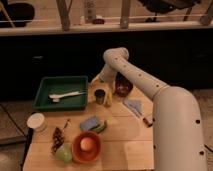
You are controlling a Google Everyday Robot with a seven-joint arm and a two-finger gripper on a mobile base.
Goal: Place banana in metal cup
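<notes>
Hovering above the metal cup is the pincer, banana just beside

My one camera looks from high on the near side, down and forward across the counter to the dark far wall. It takes in most of the counter. My arm fills the right, and my claw hangs over the counter's far middle.

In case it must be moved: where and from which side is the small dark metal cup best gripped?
Probably across its rim, from above: the small dark metal cup stands upright, with the pale-yellow banana close beside it and the green tray near. The gripper is close behind it.
</notes>
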